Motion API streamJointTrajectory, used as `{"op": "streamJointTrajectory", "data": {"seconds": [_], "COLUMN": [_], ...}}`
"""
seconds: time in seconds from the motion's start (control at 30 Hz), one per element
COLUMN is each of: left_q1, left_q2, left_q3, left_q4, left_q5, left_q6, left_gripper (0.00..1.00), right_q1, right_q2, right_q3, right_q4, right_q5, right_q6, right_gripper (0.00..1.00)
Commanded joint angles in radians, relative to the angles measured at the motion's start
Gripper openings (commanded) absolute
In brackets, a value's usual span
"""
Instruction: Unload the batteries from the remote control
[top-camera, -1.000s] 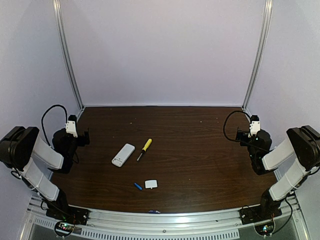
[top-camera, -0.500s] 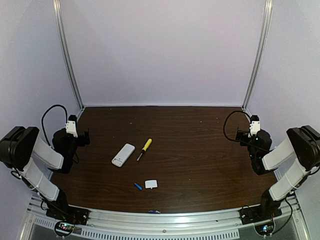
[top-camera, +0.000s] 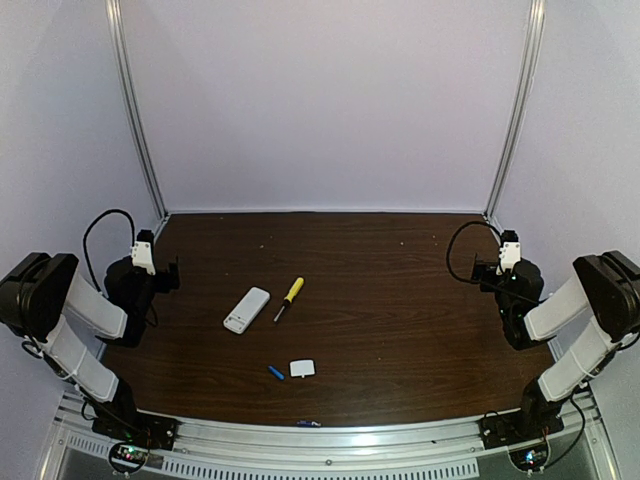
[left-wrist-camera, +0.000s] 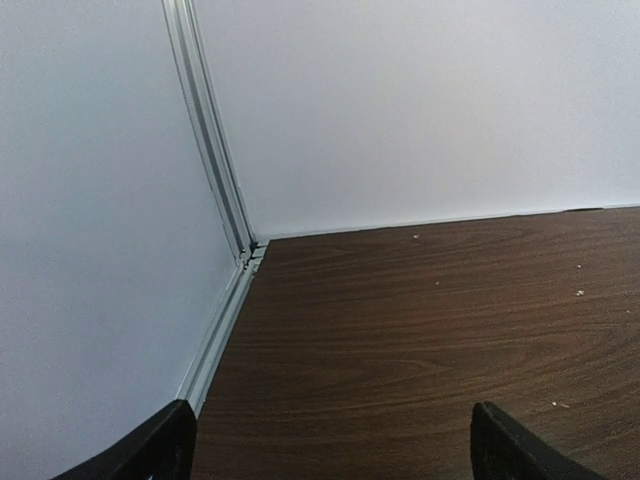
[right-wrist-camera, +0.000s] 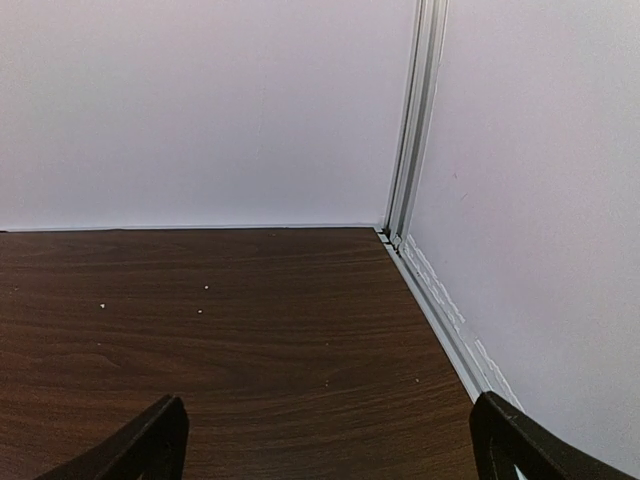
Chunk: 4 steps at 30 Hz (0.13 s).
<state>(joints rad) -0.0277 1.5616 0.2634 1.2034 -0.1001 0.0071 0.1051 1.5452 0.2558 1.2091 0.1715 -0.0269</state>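
One blue battery (top-camera: 275, 372) lies loose, low centre, just beside the single white cover piece (top-camera: 302, 368), so the compartment looks already emptied. A second blue cell (top-camera: 308, 423), I think, sits on the metal rail (top-camera: 400, 432) at the bottom. One remote control (top-camera: 246, 310) lies left of centre, one screwdriver (top-camera: 289, 298) beside it. At the side edges the left gripper (left-wrist-camera: 330, 450) and right gripper (right-wrist-camera: 325, 445) gape wide, empty.

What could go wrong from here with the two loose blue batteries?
One battery sits on the metal rail at the near edge of the table; a nudge could roll it off. The other battery lies close beside the white cover, so a grab might catch both.
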Motion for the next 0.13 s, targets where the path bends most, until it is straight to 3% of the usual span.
{"op": "streamJointTrajectory", "data": {"seconds": [0.0,0.1], "left_q1": [0.005,0.005], "left_q2": [0.006,0.006], "left_q3": [-0.001,-0.001], "left_q4": [0.036,0.035], "left_q5": [0.010,0.010], "left_q6": [0.012,0.011], "left_gripper": [0.97,0.97], "right_q1": [-0.007,-0.007], "right_q2": [0.010,0.011], "right_q3": [0.016,0.013], "right_q4": [0.005,0.007], "right_q5": [-0.013,-0.013], "right_q6": [0.012,0.012], "right_gripper": [1.00,1.00]}}
